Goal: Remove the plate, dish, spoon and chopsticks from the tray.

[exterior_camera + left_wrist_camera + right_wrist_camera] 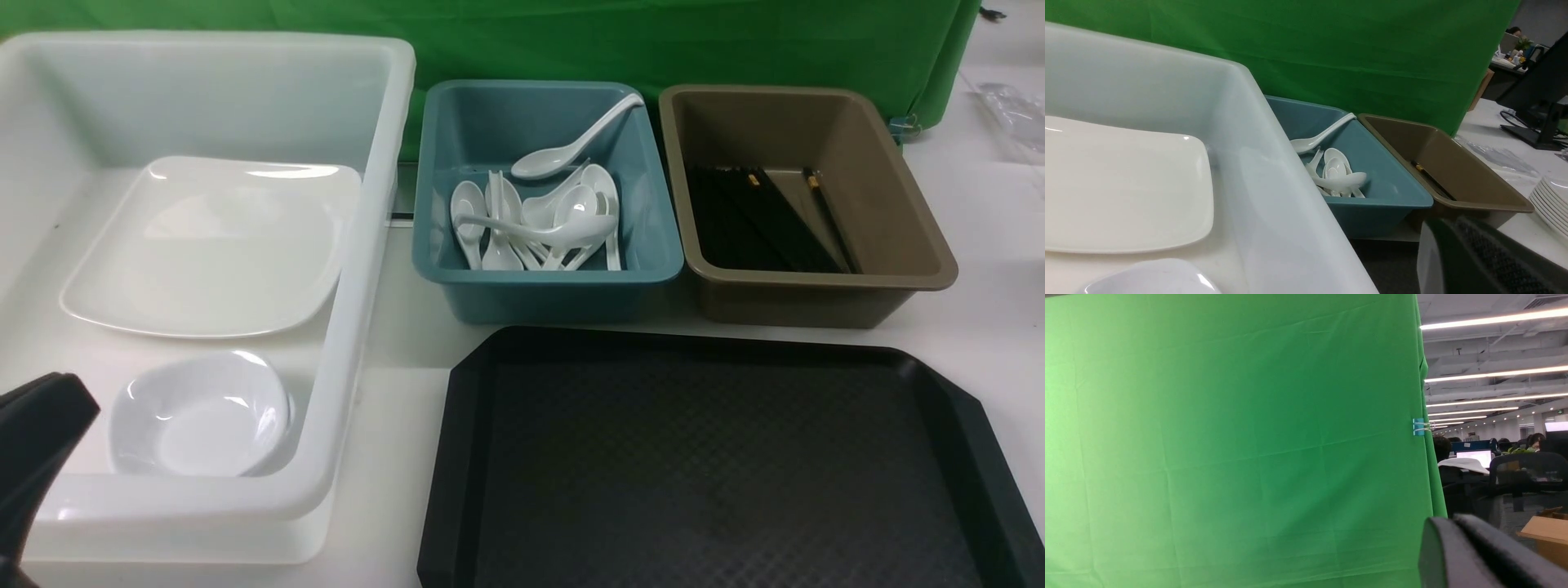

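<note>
1. The tray (710,465) is seen in the front view on the white table (392,457), nearest the robot and right of centre, with nothing on its textured surface
2. The plate (204,245) is found lying flat inside the large white bin (359,269) at the left, toward the bin's far side
3. A small white dish (200,415) is seen in the same bin, on the near side of the plate and just beside it
4. The spoon (571,140) is seen in the teal bin (547,282), its handle leaning on the far right corner of the rim and its bowl above a heap of other white spoons (535,222)
5. The chopsticks (767,220) are held in the brown bin (816,282), lying on its floor; single pairs cannot be told apart
6. The left gripper (37,441) is seen only as a dark shape at the lower left edge, over the near corner of the white bin; its jaws are closed together and nothing is seen held
7. The right gripper (1478,555) is glimpsed only in its own wrist view, facing the green backdrop (1229,437); its jaws are together or nearly so; whether they are starting to open cannot be told
</note>
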